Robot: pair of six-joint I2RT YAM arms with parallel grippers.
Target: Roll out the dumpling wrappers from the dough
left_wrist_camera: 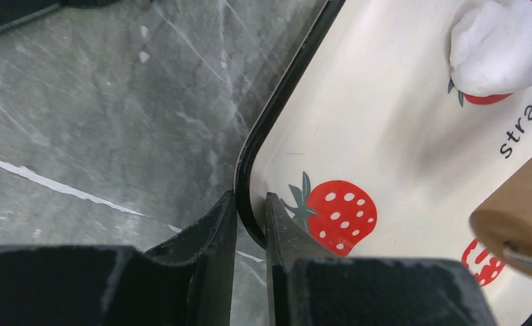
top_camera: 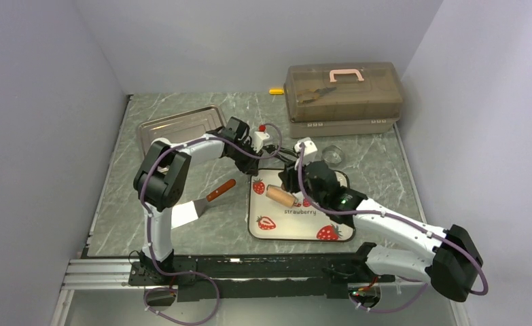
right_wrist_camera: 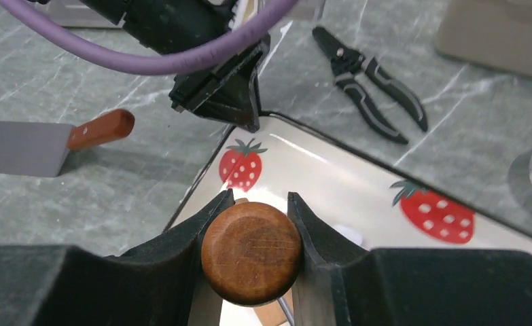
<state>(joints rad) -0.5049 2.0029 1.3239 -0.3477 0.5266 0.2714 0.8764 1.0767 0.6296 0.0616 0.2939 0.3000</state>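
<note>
Pinching the tray's [left_wrist_camera: 276, 102] corner rim, left gripper [left_wrist_camera: 251, 217] steadies; right gripper [right_wrist_camera: 259, 199] clamps the rolling pin [right_wrist_camera: 251, 252], dough [left_wrist_camera: 497, 47] just beside it.

Cream tray [top_camera: 297, 227], black rim, red strawberries with green leaves. White dough [left_wrist_camera: 501, 47]. Brown wooden roller [right_wrist_camera: 251, 252]. Grey-green marbled table [top_camera: 385, 176], white veins. Spatula [right_wrist_camera: 45, 142]: steel-grey blade, red-brown handle. Black pliers [right_wrist_camera: 371, 81]. Smoky-brown toolbox [top_camera: 344, 88], pink handle. Purple cable [right_wrist_camera: 147, 54].

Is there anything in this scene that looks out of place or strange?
Black pliers lie on the table just past the far corner of the strawberry tray, a workshop tool beside kitchen things. Nothing looks spilled or damaged.
</note>
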